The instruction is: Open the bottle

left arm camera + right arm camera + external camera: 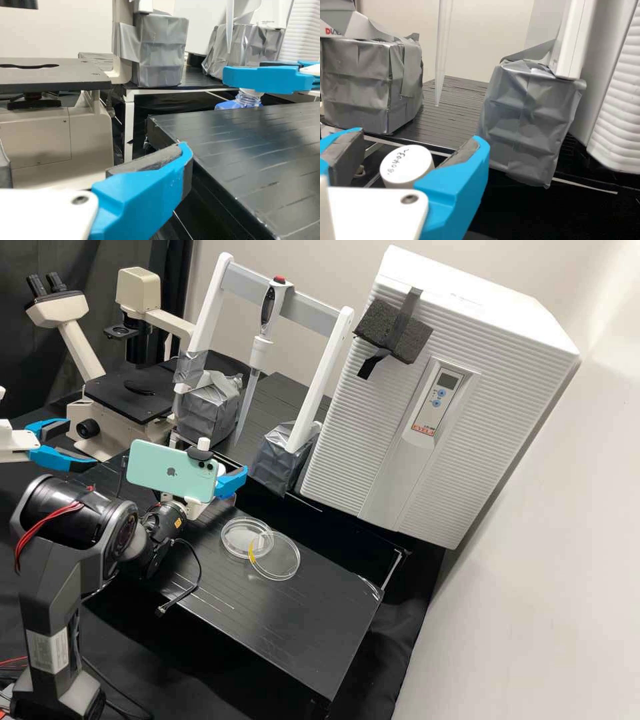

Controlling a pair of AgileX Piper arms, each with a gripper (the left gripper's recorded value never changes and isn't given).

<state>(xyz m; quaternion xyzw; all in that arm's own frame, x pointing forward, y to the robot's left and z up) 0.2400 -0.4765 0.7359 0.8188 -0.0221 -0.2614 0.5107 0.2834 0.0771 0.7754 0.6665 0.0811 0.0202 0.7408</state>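
A white bottle cap (203,443) pokes up behind the mint phone mounted on my right arm. In the right wrist view the cap (406,165) sits between the two blue fingers of my right gripper (415,145), which is closed. From the left wrist view I see the clear bottle neck (248,98) under one of those blue fingers (270,79). The bottle stands at the far edge of the raised black platform (250,155). My left gripper (79,445) hangs open and empty at the far left, well away from the bottle.
Two clear petri dishes (247,537) (277,557) lie on the black platform (300,613). A microscope (120,400) stands at the back left. A pipette (263,327) hangs from a white stand on tape-wrapped blocks (207,407). A large white machine (433,393) fills the right.
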